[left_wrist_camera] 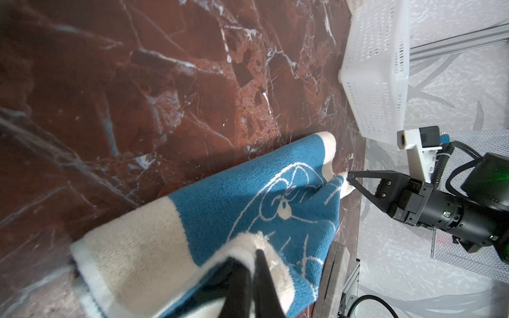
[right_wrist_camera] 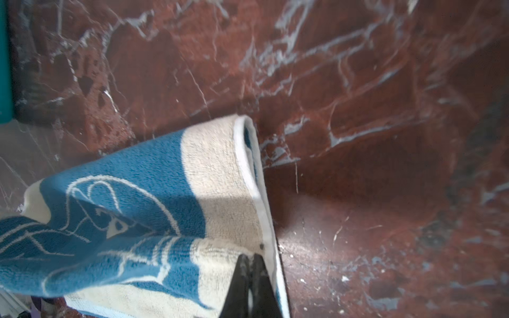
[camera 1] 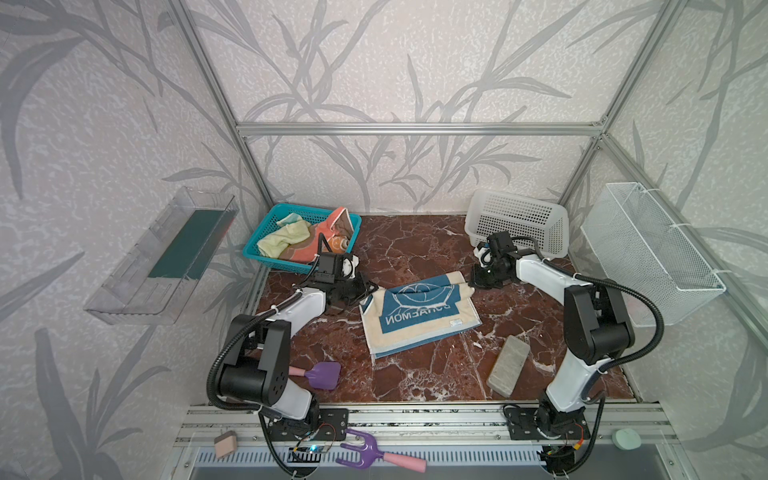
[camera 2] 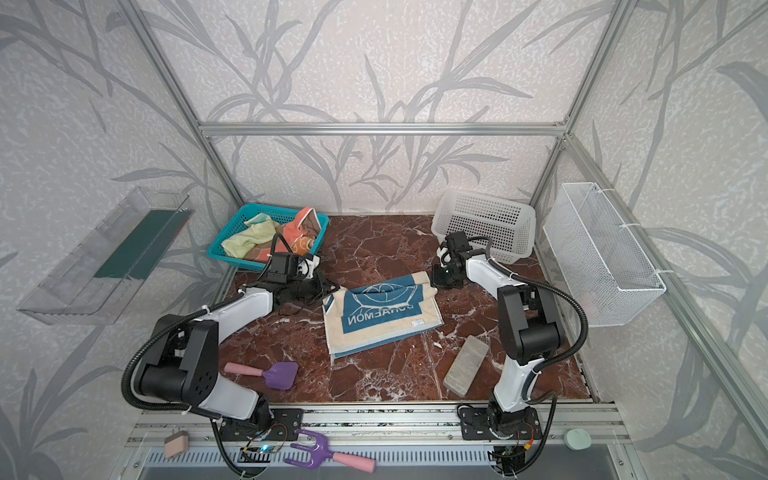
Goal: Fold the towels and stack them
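Blue-and-cream towel (camera 1: 419, 316) corners in closed left fingers (left_wrist_camera: 265, 283) and closed right fingers (right_wrist_camera: 263, 286), clear in wrist views only

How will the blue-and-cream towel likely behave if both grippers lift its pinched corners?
Probably floppy: the blue-and-cream towel sags and creases between the left gripper and right gripper. Its looped terry pile suggests little slipping. The lower layers would likely hang loose, since only corners are held.
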Action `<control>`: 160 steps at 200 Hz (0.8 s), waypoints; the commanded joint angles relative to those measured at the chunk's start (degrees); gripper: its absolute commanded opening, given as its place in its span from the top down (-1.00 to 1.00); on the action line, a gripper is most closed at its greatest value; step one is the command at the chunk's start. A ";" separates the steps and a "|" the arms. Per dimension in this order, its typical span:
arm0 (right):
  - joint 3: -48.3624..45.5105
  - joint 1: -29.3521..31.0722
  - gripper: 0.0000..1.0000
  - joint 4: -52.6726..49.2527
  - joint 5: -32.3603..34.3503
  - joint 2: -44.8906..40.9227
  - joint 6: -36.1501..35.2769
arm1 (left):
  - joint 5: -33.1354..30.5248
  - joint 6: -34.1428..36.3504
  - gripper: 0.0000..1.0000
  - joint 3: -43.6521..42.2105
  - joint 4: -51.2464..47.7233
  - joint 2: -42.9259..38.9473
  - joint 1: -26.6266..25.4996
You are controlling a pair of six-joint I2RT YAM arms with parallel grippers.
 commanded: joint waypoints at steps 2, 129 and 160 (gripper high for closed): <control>-0.29 -0.10 1.00 -6.51 1.15 -4.58 -3.52 | -1.16 3.31 1.00 -0.83 -6.18 -4.40 0.10; -17.86 1.44 0.48 -11.04 -5.85 -18.30 -1.29 | -11.43 -4.05 0.32 -23.48 -11.36 -31.57 -5.52; -16.64 1.75 0.17 -16.80 -3.86 -24.15 -1.46 | -16.02 -3.46 0.23 -22.83 -16.21 -38.39 -5.50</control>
